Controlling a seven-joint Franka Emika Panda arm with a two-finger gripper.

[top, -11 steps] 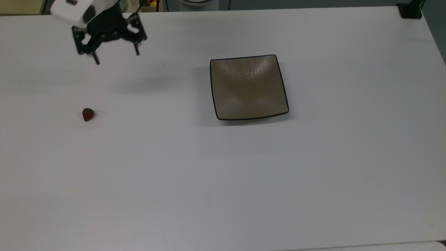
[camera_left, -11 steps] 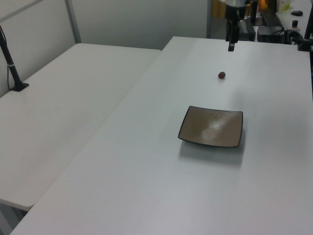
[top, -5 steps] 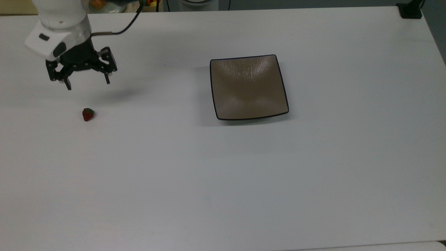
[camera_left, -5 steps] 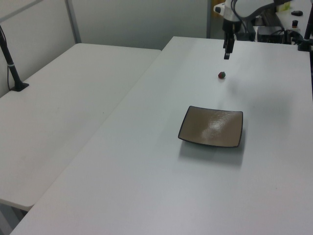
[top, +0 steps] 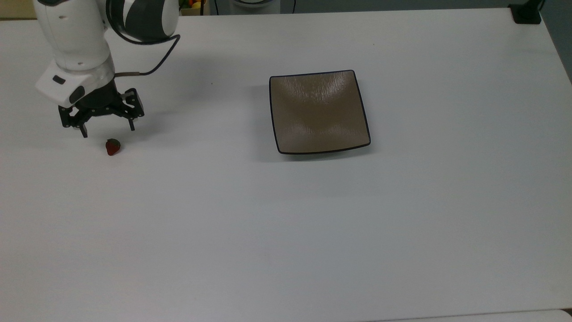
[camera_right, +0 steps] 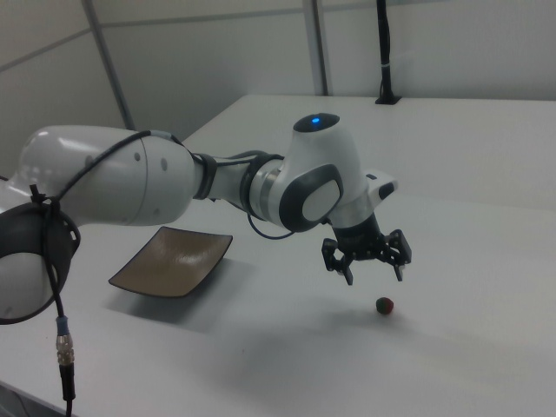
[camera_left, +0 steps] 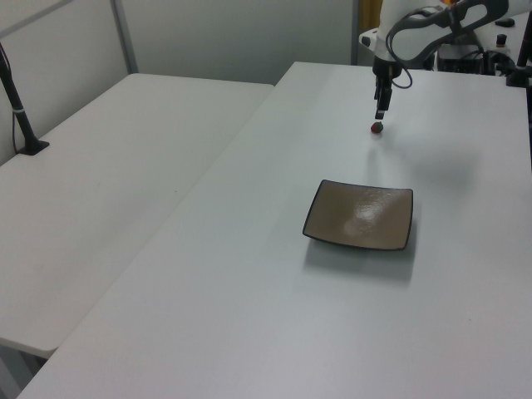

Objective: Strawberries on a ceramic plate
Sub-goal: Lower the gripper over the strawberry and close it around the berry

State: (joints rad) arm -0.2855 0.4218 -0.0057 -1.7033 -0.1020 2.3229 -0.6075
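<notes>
A small red strawberry (top: 113,146) with a dark green cap lies on the white table at the top view's left; it also shows as a red dot (camera_left: 377,127) in the left view and as a small red shape (camera_right: 384,305) in the right view. My gripper (top: 107,131) hangs open just above it, a little toward the table's far edge, fingers pointing down and holding nothing. In the right view the gripper (camera_right: 374,276) floats clear above the strawberry. The square beige-brown ceramic plate (top: 318,111) with a thin dark rim sits bare well to the top view's right.
The white robot arm (camera_right: 174,187) reaches across above the table, over the plate (camera_right: 169,260) in the right view. A second white table (camera_left: 108,166) adjoins on the left view's left. A black post base (top: 526,13) stands at the top view's far right corner.
The gripper has come down and moved toward the strawberry, from high near the table's far edge to just above it. It stays open. Strawberry and plate have not moved.
</notes>
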